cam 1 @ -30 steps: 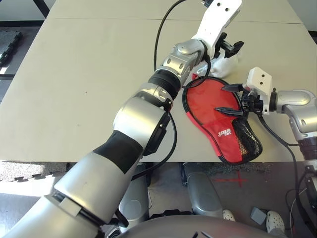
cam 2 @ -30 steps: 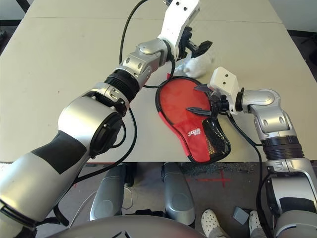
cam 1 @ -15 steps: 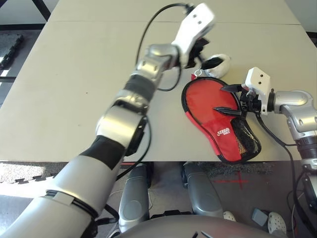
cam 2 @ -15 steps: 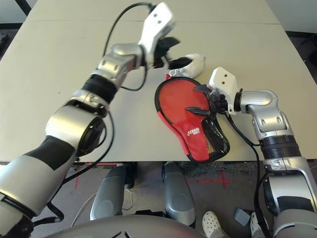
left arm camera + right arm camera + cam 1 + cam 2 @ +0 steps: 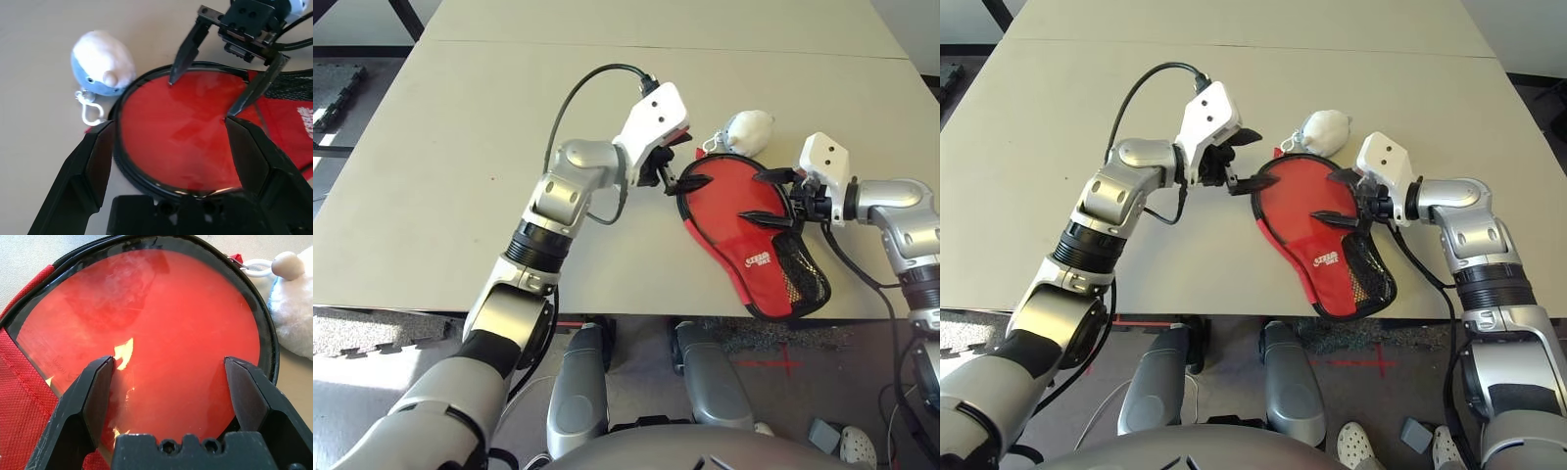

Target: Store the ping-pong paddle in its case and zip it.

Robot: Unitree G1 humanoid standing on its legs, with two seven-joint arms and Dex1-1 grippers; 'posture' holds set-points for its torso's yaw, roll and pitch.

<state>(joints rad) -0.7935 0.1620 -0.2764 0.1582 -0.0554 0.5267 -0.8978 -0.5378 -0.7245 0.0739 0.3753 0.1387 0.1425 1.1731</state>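
Observation:
The red case (image 5: 759, 262) lies near the table's front right edge, with its white logo and black mesh pocket (image 5: 800, 279) towards me. Inside its black zipper rim (image 5: 128, 169) the ping-pong paddle's glossy red face (image 5: 161, 313) shows; the handle is hidden under the fabric. My left gripper (image 5: 690, 164) stands open at the case's left rim, its fingers (image 5: 95, 161) spread over the round end. My right gripper (image 5: 756, 196) is open just above the paddle face from the right, and its black fingertips (image 5: 172, 78) point down at it. Neither holds anything.
A white fluffy ball (image 5: 747, 130) with a white clip ring (image 5: 90, 115) lies just beyond the case's round end. The beige table (image 5: 460, 147) stretches wide to the left and back. The case's mesh end sits close to the table's front edge.
My left arm has swung back from over the fluffy ball to the case's left rim, uncovering the ball. The right gripper has stayed over the paddle face.

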